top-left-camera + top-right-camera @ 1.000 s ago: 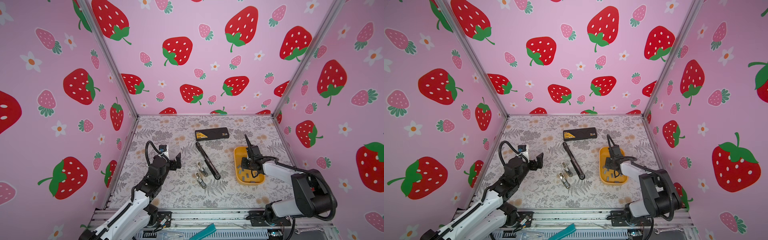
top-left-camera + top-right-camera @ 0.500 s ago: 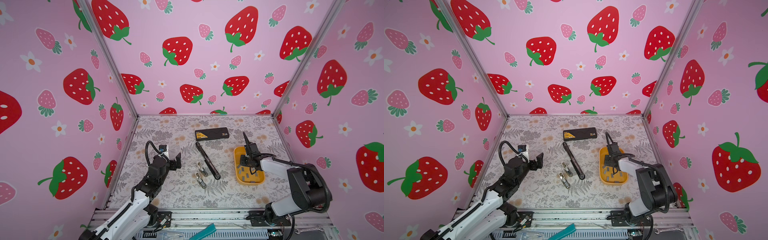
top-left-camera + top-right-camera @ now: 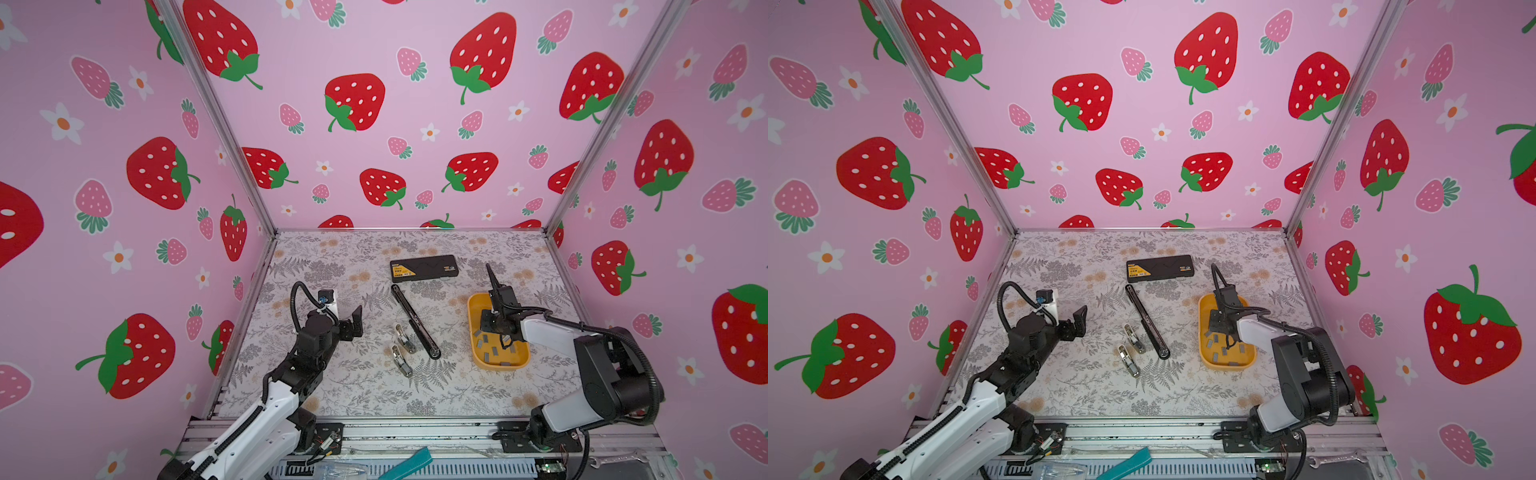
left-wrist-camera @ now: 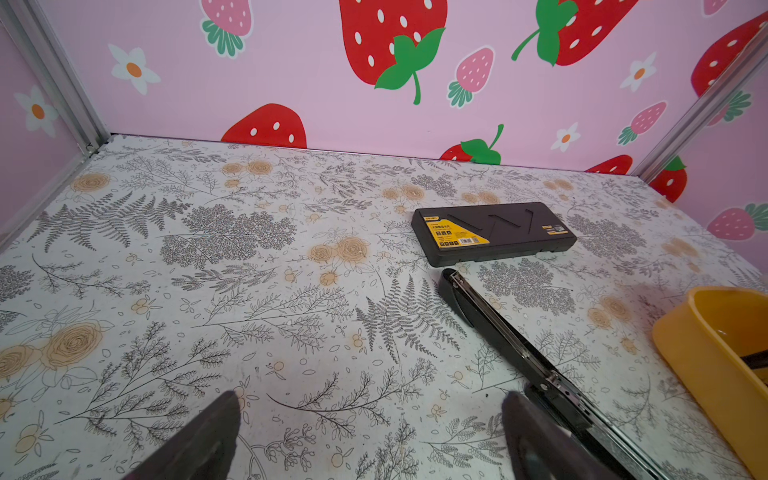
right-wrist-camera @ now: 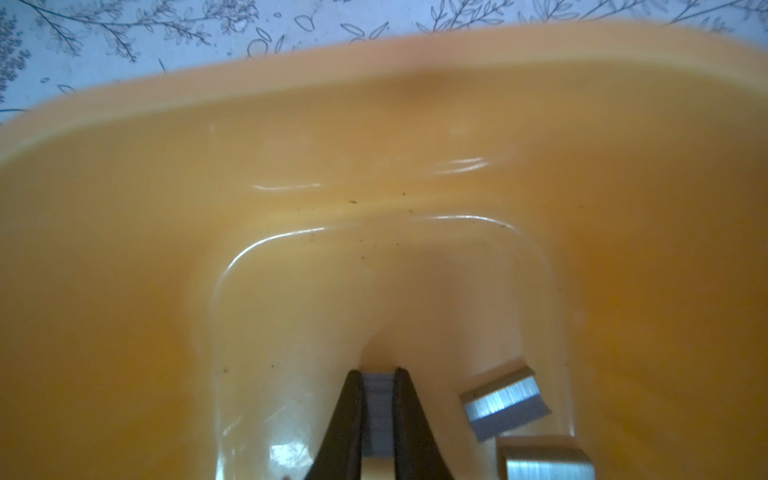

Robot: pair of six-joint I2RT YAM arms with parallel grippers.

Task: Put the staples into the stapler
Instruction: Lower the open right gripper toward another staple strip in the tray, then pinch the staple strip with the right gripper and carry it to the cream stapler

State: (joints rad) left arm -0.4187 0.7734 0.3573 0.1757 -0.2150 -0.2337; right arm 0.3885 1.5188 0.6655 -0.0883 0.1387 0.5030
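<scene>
left gripper [image 4: 370,397]: hanging over the surface [image 3: 332,386] near its left edge, jaws spread wide with nothing between them

silver bits [image 3: 405,334]: two small metal pieces lying side by side, just left of the stapler's front end

stapler [image 3: 413,322]: black and folded out flat, lying on a diagonal in the middle of the surface, with its far end pointing at the box

black box [image 3: 424,268]: has a yellow label, sits mid-surface near the back edge, close to the stapler but not touching it

yellow tray [image 3: 470,316]: sits near the right edge, roughly halfway between front and back

staples [image 3: 496,352]: short grey strips scattered loose over the tray floor

right gripper [image 5: 378,372]: reaching down inside the tray, fingers pinched tight on one staple strip [image 5: 378,403], with two more strips right beside it. Can't tell if the pinched one is off the floor.
</scene>
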